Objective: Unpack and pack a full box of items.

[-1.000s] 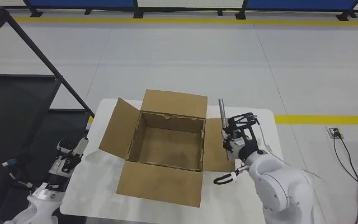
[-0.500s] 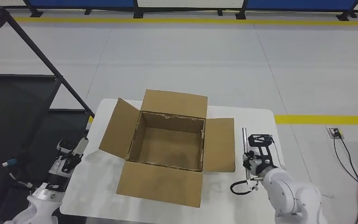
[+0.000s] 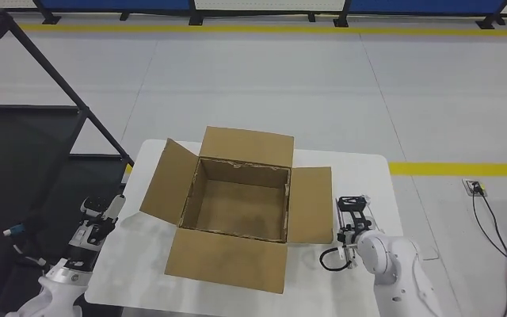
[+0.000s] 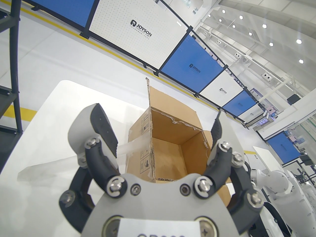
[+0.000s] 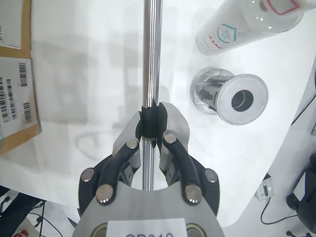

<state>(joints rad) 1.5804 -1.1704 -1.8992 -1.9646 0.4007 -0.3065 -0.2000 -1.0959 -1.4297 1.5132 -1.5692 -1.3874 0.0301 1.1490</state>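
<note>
The open cardboard box (image 3: 238, 208) stands in the middle of the white table (image 3: 139, 265), all flaps spread and its inside bare. My right gripper (image 5: 151, 120) is shut on a long polished metal rod (image 5: 153, 50), held low over the table just right of the box's right flap (image 5: 14, 75). From above, the right gripper (image 3: 348, 215) sits near the table's right edge. My left gripper (image 4: 160, 127) is open and holds nothing. It hangs beside the middle of the table's left edge, facing the box (image 4: 172, 144).
Beside the rod stand a white cylindrical bottle (image 5: 246, 18) and a short metal flanged spool (image 5: 229, 97). The table's rounded edge (image 5: 279, 149) runs close to them. A black frame (image 3: 71, 103) stands left of the table.
My right arm has carried the rod from above the box's right flap out to the right and down toward the table. The left arm has not moved.
</note>
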